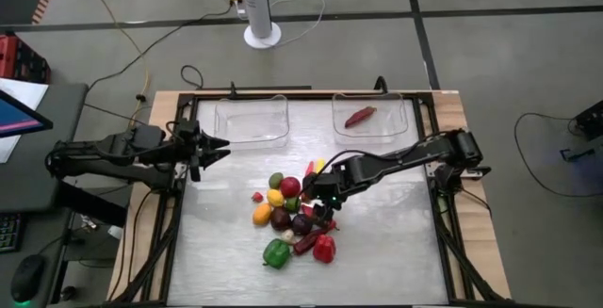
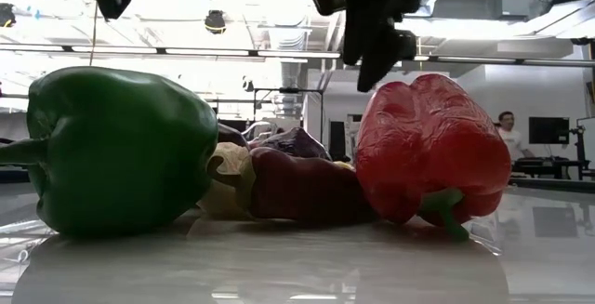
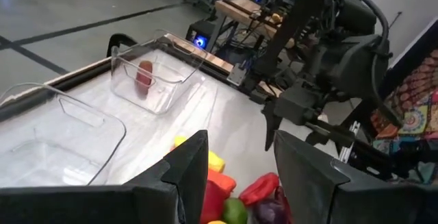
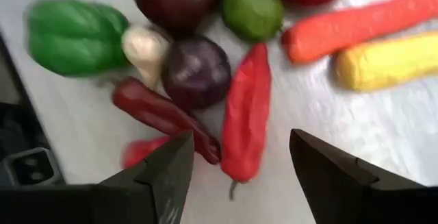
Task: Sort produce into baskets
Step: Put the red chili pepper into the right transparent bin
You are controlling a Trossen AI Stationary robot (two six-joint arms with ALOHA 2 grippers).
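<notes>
Right claw (image 1: 325, 198) spread and empty, poised over the produce pile's (image 1: 294, 221) right edge mid-tabletop; left claw (image 1: 215, 148) parked far-left, parted, holding nothing. From the right wrist: red chilli (image 4: 245, 114) dead ahead between the fingers, long axis running straight away. Nearer arm: the right.

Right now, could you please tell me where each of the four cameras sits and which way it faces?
High view: overhead, looking straight down on the table, both arms, two tubs and the produce pile.
Low view: at tabletop height, facing the green pepper and red pepper; the right gripper hangs above.
Left wrist view: behind the open left gripper, facing the tubs and the right arm.
Right wrist view: above the pile, between the open right gripper's fingers.
Shared: the green pepper shows in the high, low and right wrist views.
</notes>
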